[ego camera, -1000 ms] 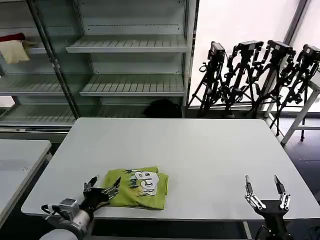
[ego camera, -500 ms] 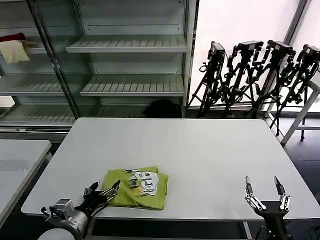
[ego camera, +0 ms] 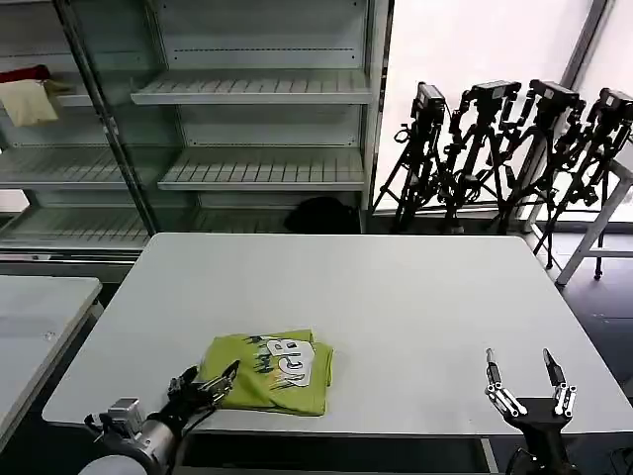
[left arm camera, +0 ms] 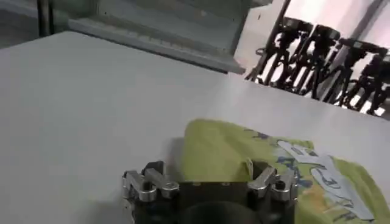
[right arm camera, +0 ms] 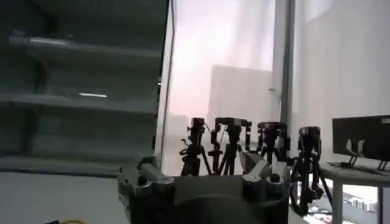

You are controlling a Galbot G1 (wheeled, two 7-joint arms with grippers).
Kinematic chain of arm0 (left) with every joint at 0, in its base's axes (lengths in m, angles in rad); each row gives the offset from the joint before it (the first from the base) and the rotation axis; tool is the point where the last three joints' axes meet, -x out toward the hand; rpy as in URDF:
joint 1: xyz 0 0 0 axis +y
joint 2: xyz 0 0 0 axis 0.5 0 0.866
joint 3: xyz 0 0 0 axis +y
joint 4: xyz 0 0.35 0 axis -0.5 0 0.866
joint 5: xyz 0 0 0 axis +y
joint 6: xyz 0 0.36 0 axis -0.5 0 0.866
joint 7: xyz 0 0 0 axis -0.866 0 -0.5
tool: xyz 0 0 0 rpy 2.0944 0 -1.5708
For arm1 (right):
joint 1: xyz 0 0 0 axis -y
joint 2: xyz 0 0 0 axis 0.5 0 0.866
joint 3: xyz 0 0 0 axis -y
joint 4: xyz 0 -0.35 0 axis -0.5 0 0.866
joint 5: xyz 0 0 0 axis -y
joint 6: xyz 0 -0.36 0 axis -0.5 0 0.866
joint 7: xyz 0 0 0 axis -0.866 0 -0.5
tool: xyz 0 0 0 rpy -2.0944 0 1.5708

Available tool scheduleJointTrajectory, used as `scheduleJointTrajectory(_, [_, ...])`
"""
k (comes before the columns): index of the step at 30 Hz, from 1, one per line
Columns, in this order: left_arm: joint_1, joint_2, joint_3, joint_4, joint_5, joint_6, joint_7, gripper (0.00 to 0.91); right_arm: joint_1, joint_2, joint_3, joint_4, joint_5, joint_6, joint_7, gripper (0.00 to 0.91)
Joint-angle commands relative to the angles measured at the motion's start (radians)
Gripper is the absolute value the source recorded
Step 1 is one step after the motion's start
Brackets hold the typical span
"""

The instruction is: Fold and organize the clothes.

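Lime-green T-shirt [ego camera: 269, 370] folded into a soft, roughly square packet, lying flat near the front edge of the table [ego camera: 396, 297], toward the front left corner. White and grey print facing up on the half nearer the table's middle; plain green cotton, slightly rumpled, on the other half. Edges rounded and puffy at the folds, not crisp. Matte, smooth, pale grey tabletop, rectangular.

Left gripper [ego camera: 205, 385] low at the front edge, just beside the shirt's near left corner, metal fingers spread apart, the shirt's left edge between them. From the left wrist, same shirt [left arm camera: 268, 164] at the fingertips [left arm camera: 144, 182], the green fold bulging up ahead of them; contact with the cloth not clear.

Right gripper [ego camera: 524, 381] parked at the front edge near the front right corner, well apart from the shirt, two thin pointed fingers upright and wide apart, empty.
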Motion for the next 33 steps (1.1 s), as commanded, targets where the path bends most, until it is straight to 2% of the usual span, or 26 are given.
scheduleJointTrajectory(1, [0.004,-0.004,0.024,0.019,0.064,-0.046,0.023,0.0,0.0,0.001,0.0,-0.001,0.001,0.0,0.001,0.907])
scheduleJointTrajectory(6, [0.011,0.005,0.029,0.012,0.084,-0.074,-0.003,0.0,0.002,0.001,-0.001,-0.004,0.002,0.002,0.001,0.907])
scheduleJointTrajectory(24, [0.012,0.054,0.028,-0.048,0.062,-0.086,-0.011,0.0,0.015,0.002,-0.001,0.0,0.003,0.0,0.003,0.907])
scheduleJointTrajectory(28, [0.008,0.074,-0.033,-0.07,0.028,-0.082,-0.022,0.0,0.021,0.002,-0.001,0.004,0.003,-0.003,0.004,0.907])
scheduleJointTrajectory(33, [0.026,0.133,-0.249,-0.057,-0.058,-0.064,-0.009,0.0,0.036,-0.001,-0.002,0.006,0.006,-0.011,0.003,0.907])
